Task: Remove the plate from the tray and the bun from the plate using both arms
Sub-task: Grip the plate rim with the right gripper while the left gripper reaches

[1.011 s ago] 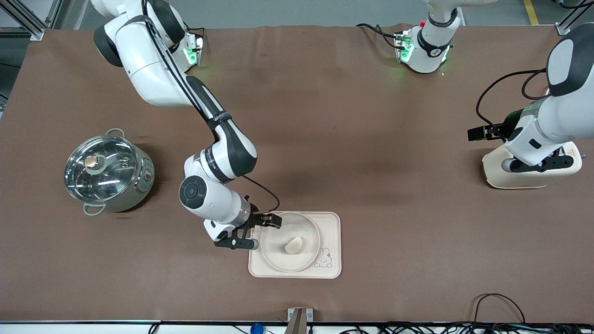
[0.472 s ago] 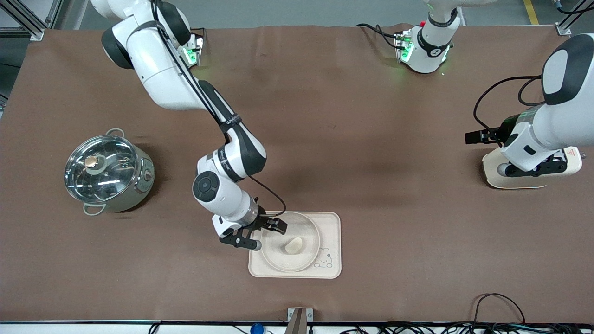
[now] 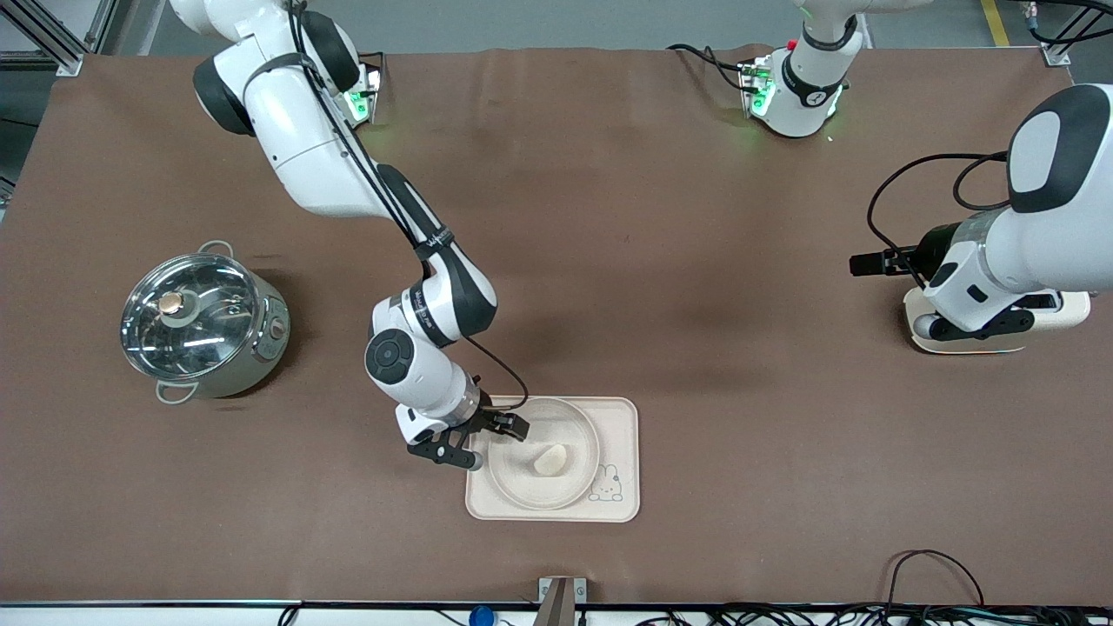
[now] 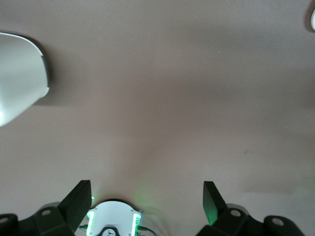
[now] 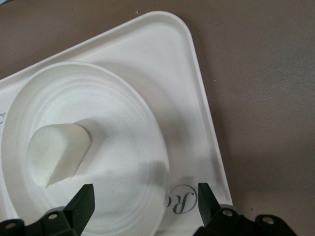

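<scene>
The plate lies on the cream tray with a rabbit drawing, near the front camera. The bun lies in the plate. My right gripper is open and empty, low over the plate's rim at the side toward the right arm's end. In the right wrist view its gripper straddles the plate rim, with the bun a short way ahead and the tray beneath. My left gripper is open and empty over bare table, beside a white toaster. In the left wrist view the gripper shows mostly bare table.
A steel pot with a glass lid stands toward the right arm's end. A white toaster stands beside the left gripper at the left arm's end. The left arm's base shows in the left wrist view.
My right gripper has come down over the plate's rim, still open. My left gripper has shifted a little toward the right arm's end over the bare table. Plate and bun have not moved.
</scene>
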Controlling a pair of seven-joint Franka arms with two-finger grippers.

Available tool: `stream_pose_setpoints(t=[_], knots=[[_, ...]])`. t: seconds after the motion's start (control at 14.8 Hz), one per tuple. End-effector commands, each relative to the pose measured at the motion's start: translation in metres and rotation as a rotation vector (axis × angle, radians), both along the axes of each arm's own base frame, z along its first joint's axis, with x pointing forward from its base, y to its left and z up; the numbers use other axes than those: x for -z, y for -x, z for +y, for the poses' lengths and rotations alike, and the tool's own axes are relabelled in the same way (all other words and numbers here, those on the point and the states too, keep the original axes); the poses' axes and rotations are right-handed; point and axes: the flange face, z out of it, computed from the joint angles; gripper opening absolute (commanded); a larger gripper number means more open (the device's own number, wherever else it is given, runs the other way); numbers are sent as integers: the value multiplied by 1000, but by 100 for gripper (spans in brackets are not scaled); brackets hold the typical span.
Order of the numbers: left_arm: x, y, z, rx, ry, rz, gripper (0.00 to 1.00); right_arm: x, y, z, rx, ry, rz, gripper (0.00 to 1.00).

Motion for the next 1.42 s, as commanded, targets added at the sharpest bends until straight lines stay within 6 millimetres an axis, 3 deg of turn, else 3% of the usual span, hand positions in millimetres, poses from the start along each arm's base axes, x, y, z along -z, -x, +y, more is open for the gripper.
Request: stream_pose_setpoints(t=[0.0, 0.13, 0.27, 0.47, 0.61, 0.81, 1.21, 1.35], knots=[[8, -6, -5, -51, 61, 26, 100, 1, 0, -7, 15, 12, -4, 58], [15, -10, -11, -69, 101, 29, 100, 1, -2, -6, 12, 9, -30, 44], [18, -13, -18, -114, 100, 22, 100, 5, -2, -7, 3, 23, -43, 37], [15, -16, -48, -190, 87, -6, 100, 9, -2, -8, 5, 24, -49, 29], [14, -19, -57, -225, 97, -27, 100, 11, -4, -9, 0, 27, -70, 23], [15, -17, -77, -254, 89, -25, 100, 12, -4, -9, -8, 34, -76, 1], [25, -17, -135, -406, 111, -18, 100, 0, -6, -12, -11, 23, -81, 0], [29, -15, -158, -453, 99, -23, 100, -2, 2, -15, -22, 23, -54, 0]])
